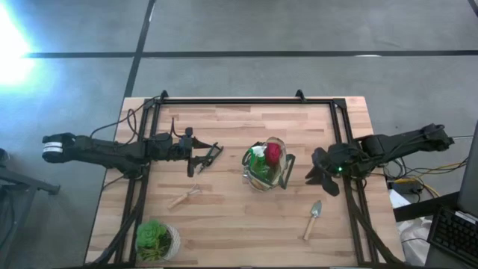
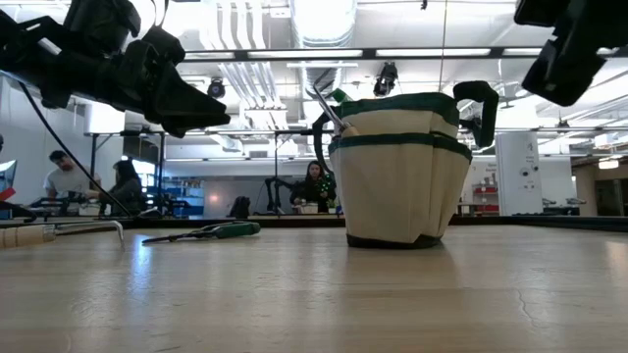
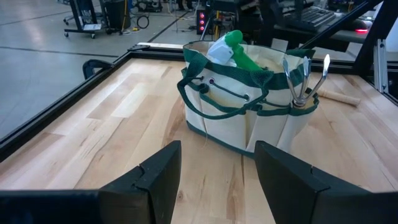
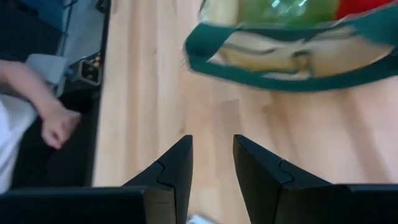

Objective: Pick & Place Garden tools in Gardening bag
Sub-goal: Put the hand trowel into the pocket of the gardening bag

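Pale butcher-block table (image 1: 239, 224) carrying a cream bag (image 1: 265, 166) with green trim at its centre, already holding a green spray bottle (image 3: 239, 51), a rounded red item (image 1: 273, 152) and a metal fork (image 3: 303, 78) in a side pocket. Three tools remain on the wood: a trowel (image 1: 311, 220) near the front on the right side, a small wooden-handled tool (image 1: 184, 197) on the left side, and pruners (image 1: 206, 158) lying just beside the left gripper (image 1: 196, 155).

Right gripper (image 1: 323, 173): raised above the table between the bag and the right frame rail, fingers (image 4: 171, 171) parted by a narrow gap with nothing between them. The trowel lies nearer the front edge than this gripper, well apart from it. Left gripper: raised above the table, jaws about half open and empty, facing the bag.

Risks, as judged from this layout. The bag is soft and light, so a gripper that brushes its rim or catches a handle loop may tip or drag it. The trowel lies flat on the wood; narrowly parted fingers could come down on the handle rather than astride it and push it away. A long tool released against the crowded contents may lodge on the rim and fall out. A person's hand (image 4: 59, 124) appears beyond the table edge in the right wrist view.
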Tool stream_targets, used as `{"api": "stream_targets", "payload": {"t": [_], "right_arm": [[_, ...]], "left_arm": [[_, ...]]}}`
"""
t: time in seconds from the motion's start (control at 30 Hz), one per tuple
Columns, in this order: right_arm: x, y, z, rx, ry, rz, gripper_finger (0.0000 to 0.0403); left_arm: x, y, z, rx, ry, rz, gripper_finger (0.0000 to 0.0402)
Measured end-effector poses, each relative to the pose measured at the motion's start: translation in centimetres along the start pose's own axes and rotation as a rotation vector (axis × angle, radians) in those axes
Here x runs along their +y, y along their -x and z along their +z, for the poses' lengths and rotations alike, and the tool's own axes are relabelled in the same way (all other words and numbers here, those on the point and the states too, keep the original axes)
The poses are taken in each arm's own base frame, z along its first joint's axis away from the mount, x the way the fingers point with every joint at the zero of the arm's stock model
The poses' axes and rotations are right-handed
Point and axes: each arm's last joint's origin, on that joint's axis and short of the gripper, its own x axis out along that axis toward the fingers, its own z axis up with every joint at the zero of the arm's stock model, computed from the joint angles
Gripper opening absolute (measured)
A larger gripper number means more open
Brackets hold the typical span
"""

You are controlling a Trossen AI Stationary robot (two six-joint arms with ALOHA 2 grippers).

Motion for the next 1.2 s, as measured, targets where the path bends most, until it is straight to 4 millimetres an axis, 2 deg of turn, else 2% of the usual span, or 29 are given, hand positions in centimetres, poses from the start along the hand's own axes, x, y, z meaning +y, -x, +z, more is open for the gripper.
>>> {"api": "stream_targets", "payload": {"t": [0.4,0.83,1.03,1.2], "right_arm": [[4.2,-2.1,-1.8,0.08,-0.119,0.094,0.0104],[7.5,-5.0,-6.0,0.245,-0.418,-0.048,0.0105],[9.5,-6.4,-6.4,0.258,-0.488,-0.108,0.0106],[11.2,-8.3,-6.3,0.264,-0.51,-0.17,0.0101]], "left_arm": [[0.0,0.0,0.0,0.0,0.0,0.0,0.0207],[0.0,0.0,0.0,-0.001,0.0,0.0,0.0207],[0.0,0.0,0.0,-0.001,0.0,0.0,0.0207],[0.0,0.0,0.0,-0.001,0.0,0.0,0.0207]]}}
